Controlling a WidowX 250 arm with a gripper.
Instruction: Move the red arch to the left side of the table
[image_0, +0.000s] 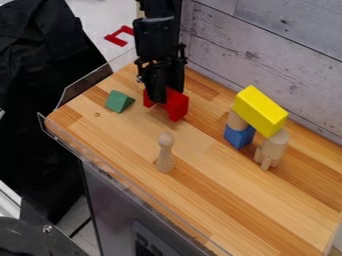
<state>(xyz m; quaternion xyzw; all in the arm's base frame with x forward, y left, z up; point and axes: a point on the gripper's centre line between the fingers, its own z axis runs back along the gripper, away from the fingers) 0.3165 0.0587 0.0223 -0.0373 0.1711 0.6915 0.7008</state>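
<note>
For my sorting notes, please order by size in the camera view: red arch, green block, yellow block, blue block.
Yellow block
Red arch, partly hidden
Green block and blue block: too alike to rank

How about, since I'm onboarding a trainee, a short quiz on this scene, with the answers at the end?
1. Multiple choice: which colour is the block directly under the wooden cylinder that props up one end of the yellow block?
A) green
B) blue
C) red

2. True or false: the wooden peg nearest the table's front edge stands upright.

3. Fill in the colour: the gripper is down at the ____ arch.

Key: 1 B; 2 true; 3 red.
</note>
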